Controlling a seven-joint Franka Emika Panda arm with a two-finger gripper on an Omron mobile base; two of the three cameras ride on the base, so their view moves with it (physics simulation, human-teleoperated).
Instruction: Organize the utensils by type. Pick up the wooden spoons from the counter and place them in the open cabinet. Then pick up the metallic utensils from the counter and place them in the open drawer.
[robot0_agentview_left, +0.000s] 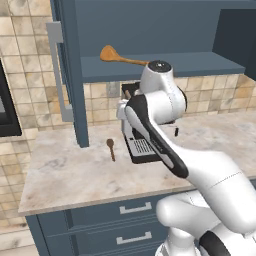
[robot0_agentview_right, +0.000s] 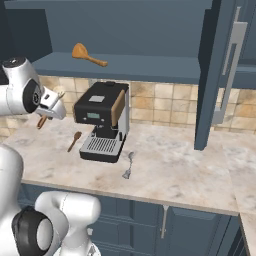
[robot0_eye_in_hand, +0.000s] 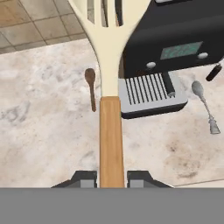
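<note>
My gripper (robot0_eye_in_hand: 111, 178) is shut on the brown handle of the small wooden spoon (robot0_eye_in_hand: 111, 135), whose pale cream slotted head points away over the counter. In the right base view the gripper (robot0_agentview_right: 48, 112) hangs above the counter, left of the coffee machine. The large orange wooden spoon (robot0_agentview_left: 120, 57) (robot0_agentview_right: 87, 55) lies on the shelf of the open cabinet (robot0_agentview_left: 150, 70). On the counter lie the short dark brown spoon (robot0_eye_in_hand: 91, 87) (robot0_agentview_left: 111, 148) (robot0_agentview_right: 75, 141) and the silver metal spoon (robot0_eye_in_hand: 205, 107) (robot0_agentview_right: 128, 165). The open drawer is out of view.
A black coffee machine (robot0_agentview_right: 102, 120) (robot0_eye_in_hand: 175, 43) stands on the marble counter (robot0_agentview_right: 175, 170) between the two lying spoons. The cabinet door (robot0_agentview_left: 67, 75) (robot0_agentview_right: 220, 70) swings out over the counter. Closed drawer fronts (robot0_agentview_left: 135, 207) with silver handles sit below.
</note>
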